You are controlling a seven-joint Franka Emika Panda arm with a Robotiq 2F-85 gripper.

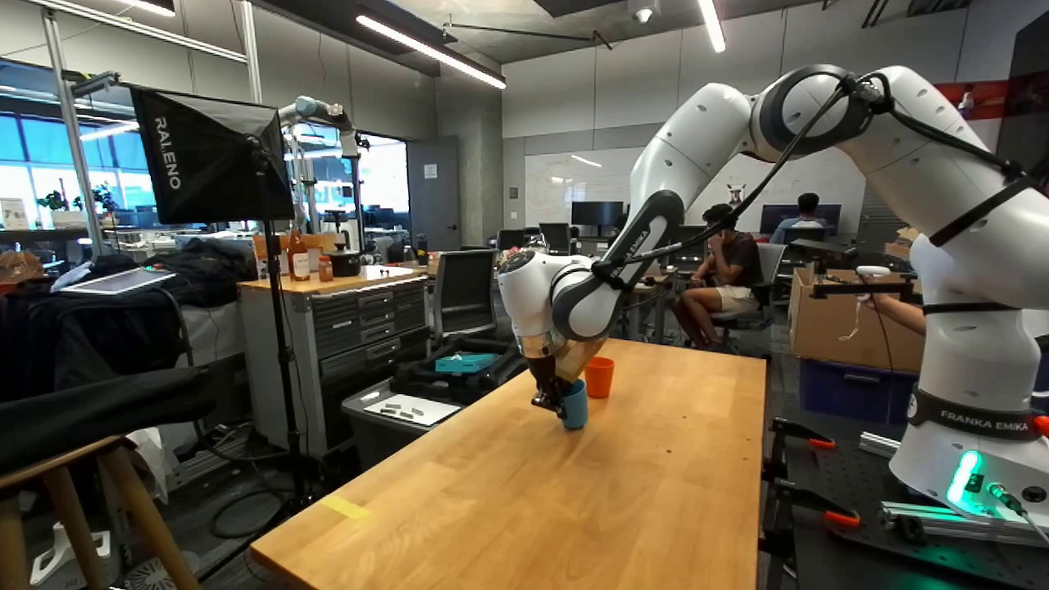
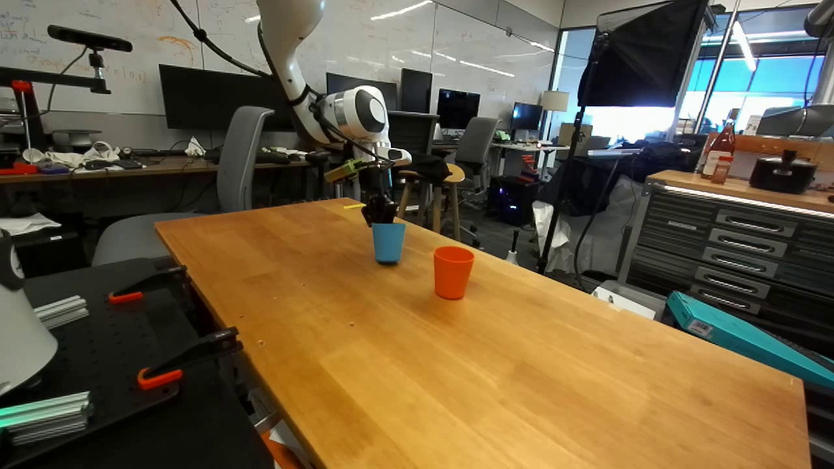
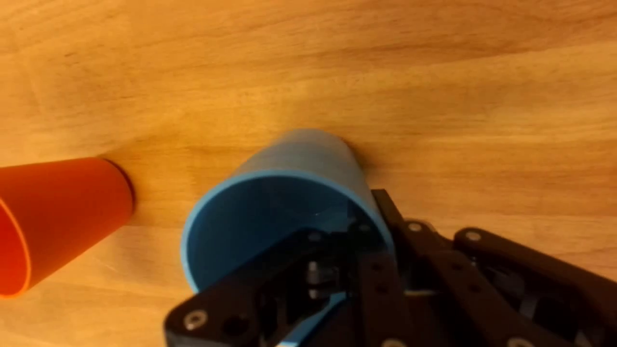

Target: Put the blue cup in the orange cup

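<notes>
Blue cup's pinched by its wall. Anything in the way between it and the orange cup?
Nothing visible. The gripper holds the blue cup by its wall, and only tabletop shows between it and the orange cup in the wrist view. The orange cup's own rim is probably all it must clear.

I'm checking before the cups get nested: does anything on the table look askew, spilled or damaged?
Nothing stands out. The orange cup stands upright; the blue cup, its wall pinched in the gripper, shows no damage; no spill shows. The few dark specks on the table are too small to identify.
</notes>
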